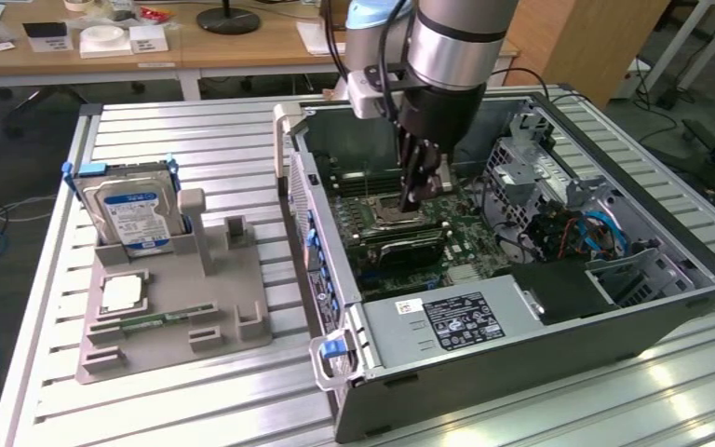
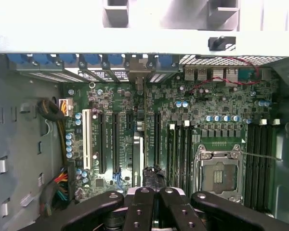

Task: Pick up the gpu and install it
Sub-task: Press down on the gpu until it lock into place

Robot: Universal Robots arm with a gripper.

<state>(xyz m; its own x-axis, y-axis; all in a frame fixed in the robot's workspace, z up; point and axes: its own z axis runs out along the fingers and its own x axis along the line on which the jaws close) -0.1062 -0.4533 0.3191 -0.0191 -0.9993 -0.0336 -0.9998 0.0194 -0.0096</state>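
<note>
Gpu placement was hard to make out in the exterior view, where the arm reached down into the open computer case [image 1: 655,307] and the gripper [image 1: 410,197] hung low over the green motherboard [image 1: 389,219], its dark fingers drawn together into one narrow point. On the exterior view's left, well apart from the case, a grey holder tray [image 1: 239,321] sat on the slatted metal table [image 1: 146,130]. A silver hard drive [image 1: 134,214] with a blue label stood upright in the tray, and a small narrow memory stick [image 1: 159,319] lay flat nearer its front. A grey power supply [image 1: 457,321] filled the near corner of the case. In the wrist view, the gpu [image 2: 137,156] appeared edge-on as a thin pale strip standing upright among the long expansion slots [image 2: 101,142], running from the rear bracket row toward the gripper [image 2: 156,195]. The fingers [image 2: 144,202] were closed against each other in the air above the board. They neither pinched the card nor pressed on its edge. The bare processor socket [image 2: 220,174] lay beside the slots, clear of the card.
</note>
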